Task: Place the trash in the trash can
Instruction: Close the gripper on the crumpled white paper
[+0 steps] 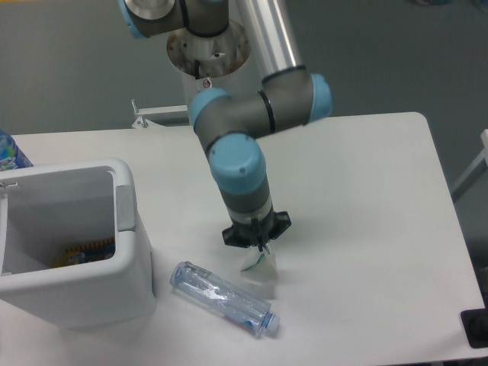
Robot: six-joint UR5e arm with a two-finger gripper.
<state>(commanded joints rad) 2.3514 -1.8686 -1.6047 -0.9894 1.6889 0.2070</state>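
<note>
Wrapper point(258, 263) hangs pinched at its top between the tool's point(261, 247) closed fingers, above the table point(366, 229).

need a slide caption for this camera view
Gripper lifts wrapper beside bottle, bin at left.

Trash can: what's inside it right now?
Inside the trash can, something yellow-orange with a bit of blue lies at the bottom against the near wall. That wall and rim cover the rest of the floor. The wrapper and clear bottle are outside it.
</note>
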